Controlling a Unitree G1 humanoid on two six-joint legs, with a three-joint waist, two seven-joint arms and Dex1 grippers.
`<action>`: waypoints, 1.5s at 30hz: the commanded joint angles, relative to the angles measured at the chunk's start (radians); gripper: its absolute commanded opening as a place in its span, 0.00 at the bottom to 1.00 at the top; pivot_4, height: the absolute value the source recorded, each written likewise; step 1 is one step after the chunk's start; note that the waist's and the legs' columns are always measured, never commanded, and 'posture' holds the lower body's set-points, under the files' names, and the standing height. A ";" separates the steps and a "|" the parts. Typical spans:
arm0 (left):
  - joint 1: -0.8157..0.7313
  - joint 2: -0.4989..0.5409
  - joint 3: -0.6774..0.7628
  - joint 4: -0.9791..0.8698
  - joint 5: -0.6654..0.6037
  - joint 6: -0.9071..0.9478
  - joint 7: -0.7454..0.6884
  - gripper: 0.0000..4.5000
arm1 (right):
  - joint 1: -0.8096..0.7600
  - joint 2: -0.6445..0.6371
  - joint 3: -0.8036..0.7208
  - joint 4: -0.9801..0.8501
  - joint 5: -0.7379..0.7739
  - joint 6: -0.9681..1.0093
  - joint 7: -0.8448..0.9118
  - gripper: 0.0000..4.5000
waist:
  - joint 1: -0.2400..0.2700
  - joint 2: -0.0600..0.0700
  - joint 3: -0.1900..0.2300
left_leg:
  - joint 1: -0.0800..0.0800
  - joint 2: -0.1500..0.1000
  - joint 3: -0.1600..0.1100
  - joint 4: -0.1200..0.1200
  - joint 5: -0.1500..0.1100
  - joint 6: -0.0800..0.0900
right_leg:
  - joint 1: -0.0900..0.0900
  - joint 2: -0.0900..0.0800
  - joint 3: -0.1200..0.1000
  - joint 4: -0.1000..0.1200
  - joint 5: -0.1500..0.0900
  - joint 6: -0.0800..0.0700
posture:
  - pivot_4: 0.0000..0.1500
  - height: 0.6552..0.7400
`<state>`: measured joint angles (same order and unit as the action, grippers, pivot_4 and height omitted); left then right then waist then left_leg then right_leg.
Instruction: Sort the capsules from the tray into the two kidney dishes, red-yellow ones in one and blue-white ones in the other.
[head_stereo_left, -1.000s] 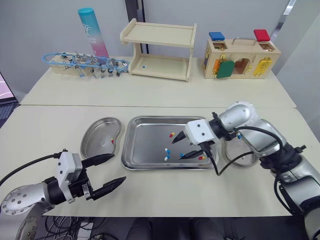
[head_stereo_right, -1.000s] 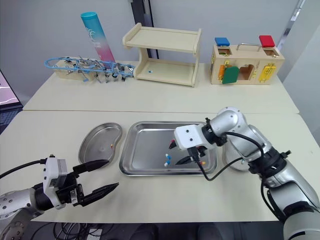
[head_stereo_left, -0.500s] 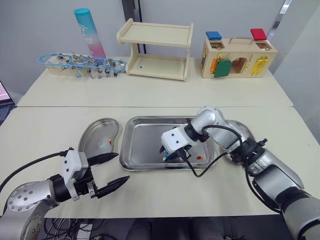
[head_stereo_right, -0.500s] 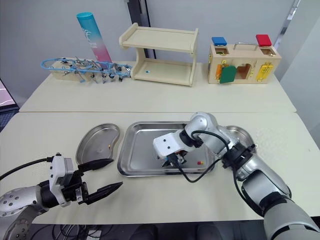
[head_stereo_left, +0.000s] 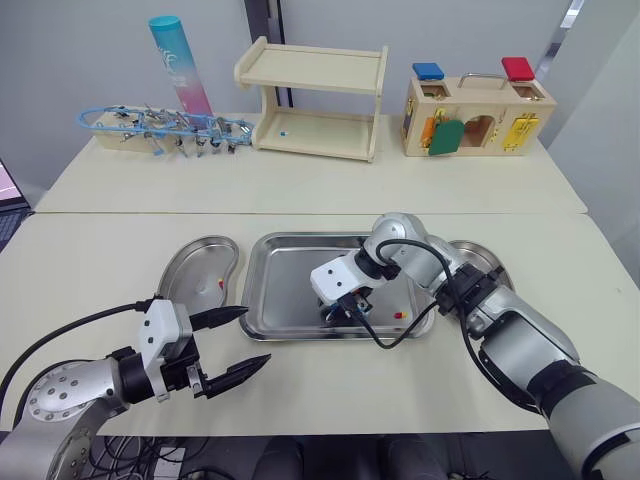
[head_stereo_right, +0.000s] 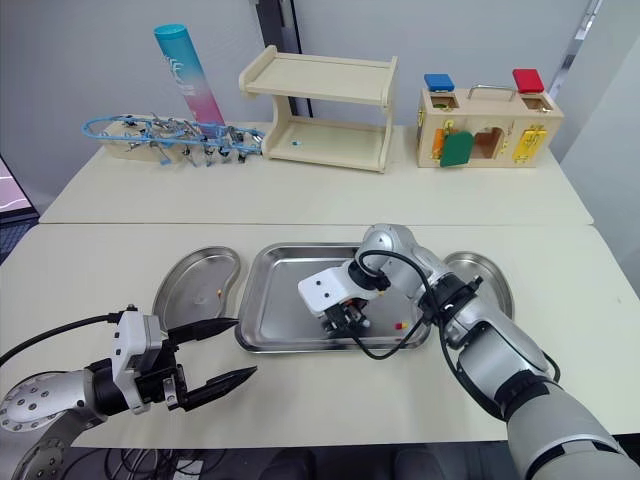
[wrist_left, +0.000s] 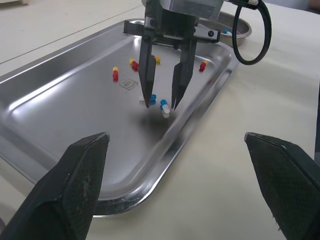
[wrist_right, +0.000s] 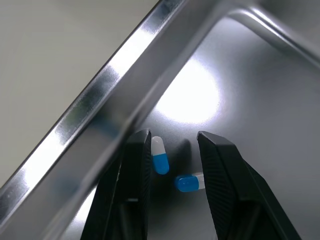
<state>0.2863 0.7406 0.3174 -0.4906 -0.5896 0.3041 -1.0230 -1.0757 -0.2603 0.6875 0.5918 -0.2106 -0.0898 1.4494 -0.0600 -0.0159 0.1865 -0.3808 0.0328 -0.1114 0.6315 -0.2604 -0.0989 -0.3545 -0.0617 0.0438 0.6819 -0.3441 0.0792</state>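
A steel tray (head_stereo_left: 290, 250) lies at the table's middle. My right gripper (head_stereo_left: 340, 312) points down into its front part, open, with its fingertips at the tray floor. In the right wrist view two blue-white capsules (wrist_right: 159, 155) (wrist_right: 190, 182) lie between the fingers (wrist_right: 135, 175), one of them against a finger. Red-yellow capsules (wrist_left: 115, 73) (wrist_left: 202, 65) are scattered further back in the tray. The left kidney dish (head_stereo_left: 190, 270) holds one red-yellow capsule (head_stereo_left: 222, 284). The right kidney dish (head_stereo_left: 490, 265) is partly hidden behind my right arm. My left gripper (head_stereo_left: 250, 335) hovers open over the table in front of the left dish.
At the back stand a wooden shelf (head_stereo_left: 315, 100), a wooden latch box (head_stereo_left: 478, 110), a blue-pink tube (head_stereo_left: 180, 65) and a rack of clips (head_stereo_left: 160, 128). The tray's raised rim (wrist_left: 200, 115) runs close to my right fingertips.
My right gripper has moved left across the tray and come down around the two blue-white capsules, its fingers closer together. My left gripper has drifted slightly right.
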 joint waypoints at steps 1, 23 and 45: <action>0.002 0.009 0.015 -0.044 -0.015 0.006 0.012 1.00 | -0.026 0.008 -0.009 0.019 -0.015 -0.037 0.008 0.36 | 0.000 0.000 0.000 | 0.000 0.000 0.000 0.000 0.000 0.000 | 0.000 0.000 0.000 0.000 0.000 0.000 | 1.00 1.00; -0.012 0.001 0.003 -0.037 -0.007 0.012 0.018 1.00 | -0.021 0.012 -0.069 -0.009 0.011 -0.049 0.052 0.00 | 0.000 0.000 0.000 | 0.000 0.000 0.000 0.000 0.000 0.000 | 0.000 0.000 0.000 0.000 0.000 0.000 | 1.00 1.00; -0.212 -0.091 -0.181 -0.110 -0.121 0.034 0.025 1.00 | 0.651 -0.654 -0.775 -1.017 0.343 0.820 -0.219 0.00 | 0.029 0.000 0.000 | -0.001 0.000 0.001 -0.001 0.000 0.000 | 0.001 0.000 0.000 -0.002 0.000 0.000 | 1.00 1.00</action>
<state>0.0779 0.6569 0.1379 -0.5727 -0.6920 0.3480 -1.0079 -0.4493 -0.8916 -0.0207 -0.4148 0.1266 0.7300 1.2663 -0.0315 -0.0156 0.1868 -0.3824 0.0325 -0.1107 0.6309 -0.2605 -0.0985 -0.3535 -0.0618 0.0442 0.6797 -0.3441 0.0791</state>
